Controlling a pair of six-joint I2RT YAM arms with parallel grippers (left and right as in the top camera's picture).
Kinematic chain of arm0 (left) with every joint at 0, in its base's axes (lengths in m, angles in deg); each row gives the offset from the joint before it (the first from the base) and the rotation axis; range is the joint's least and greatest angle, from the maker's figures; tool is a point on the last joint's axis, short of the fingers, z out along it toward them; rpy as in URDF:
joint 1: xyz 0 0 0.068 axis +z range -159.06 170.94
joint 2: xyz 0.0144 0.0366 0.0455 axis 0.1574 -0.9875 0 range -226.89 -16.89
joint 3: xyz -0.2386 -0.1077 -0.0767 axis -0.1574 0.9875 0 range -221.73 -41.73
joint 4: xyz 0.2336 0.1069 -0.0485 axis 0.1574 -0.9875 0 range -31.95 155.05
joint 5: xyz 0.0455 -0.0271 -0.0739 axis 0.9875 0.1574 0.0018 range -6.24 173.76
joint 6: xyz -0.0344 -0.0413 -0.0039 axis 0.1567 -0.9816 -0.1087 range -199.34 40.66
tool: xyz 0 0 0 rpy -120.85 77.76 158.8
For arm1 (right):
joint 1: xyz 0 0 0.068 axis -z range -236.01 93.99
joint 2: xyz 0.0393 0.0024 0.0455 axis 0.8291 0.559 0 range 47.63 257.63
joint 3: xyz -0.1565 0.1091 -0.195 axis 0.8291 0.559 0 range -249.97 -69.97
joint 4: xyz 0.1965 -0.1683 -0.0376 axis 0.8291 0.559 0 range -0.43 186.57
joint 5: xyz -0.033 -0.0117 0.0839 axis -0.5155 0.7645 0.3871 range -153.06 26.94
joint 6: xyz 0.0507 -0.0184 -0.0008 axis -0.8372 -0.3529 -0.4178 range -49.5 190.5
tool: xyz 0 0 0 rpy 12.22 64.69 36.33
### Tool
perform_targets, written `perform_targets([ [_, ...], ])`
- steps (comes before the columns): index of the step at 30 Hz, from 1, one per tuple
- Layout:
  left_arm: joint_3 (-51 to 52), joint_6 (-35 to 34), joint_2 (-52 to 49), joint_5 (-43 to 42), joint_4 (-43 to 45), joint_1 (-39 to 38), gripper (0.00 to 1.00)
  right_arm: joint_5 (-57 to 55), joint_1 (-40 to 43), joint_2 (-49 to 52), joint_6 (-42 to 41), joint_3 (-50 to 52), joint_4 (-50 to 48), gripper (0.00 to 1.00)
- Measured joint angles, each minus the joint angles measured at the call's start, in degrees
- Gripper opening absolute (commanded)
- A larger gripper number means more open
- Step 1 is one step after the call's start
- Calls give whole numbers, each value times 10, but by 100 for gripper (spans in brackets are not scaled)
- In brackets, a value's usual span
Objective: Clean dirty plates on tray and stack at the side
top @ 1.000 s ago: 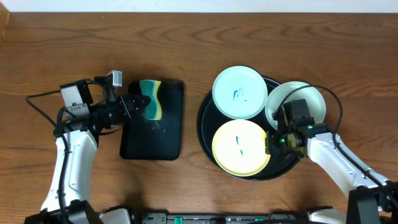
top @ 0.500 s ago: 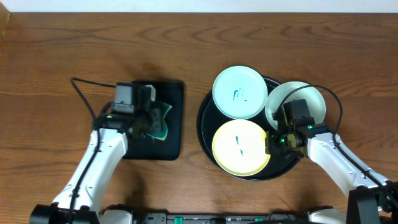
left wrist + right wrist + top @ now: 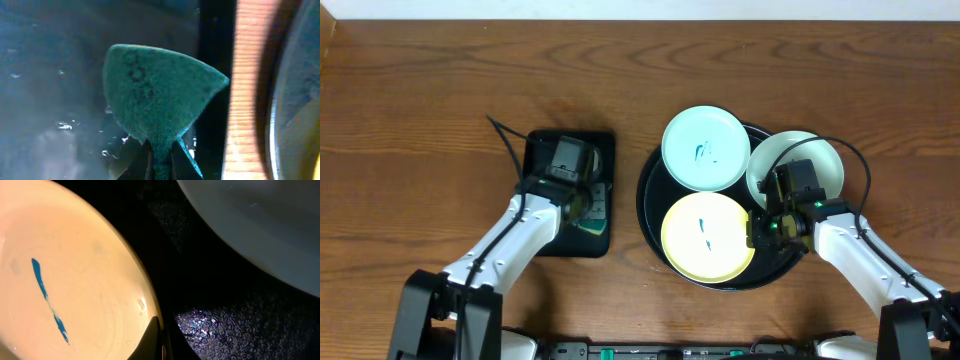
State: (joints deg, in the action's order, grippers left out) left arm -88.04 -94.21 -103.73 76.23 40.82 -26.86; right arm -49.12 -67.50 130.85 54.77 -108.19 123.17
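Wiping not begun — left gripper (image 3: 161,150) pinches the sponge (image 3: 157,95); next, carry it to the yellow plate (image 3: 65,280), its rim nipped by the right gripper (image 3: 157,340).

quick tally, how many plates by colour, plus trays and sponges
mint-white plates: 2
yellow plate: 1
round black tray: 1
rectangular black tray: 1
sponge: 1
total: 6

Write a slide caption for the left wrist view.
Left jaws pinch a green sponge over the wet rectangular black tray.
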Motion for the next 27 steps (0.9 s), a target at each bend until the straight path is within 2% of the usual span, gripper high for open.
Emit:
perform_targets([
  [11, 0, -53, 0, -1, 45, -59, 7, 0, 0, 0, 0, 0, 0, 1],
  [27, 0, -79, 1, -51, 87, -61, 7, 0, 0, 0, 0, 0, 0, 1],
])
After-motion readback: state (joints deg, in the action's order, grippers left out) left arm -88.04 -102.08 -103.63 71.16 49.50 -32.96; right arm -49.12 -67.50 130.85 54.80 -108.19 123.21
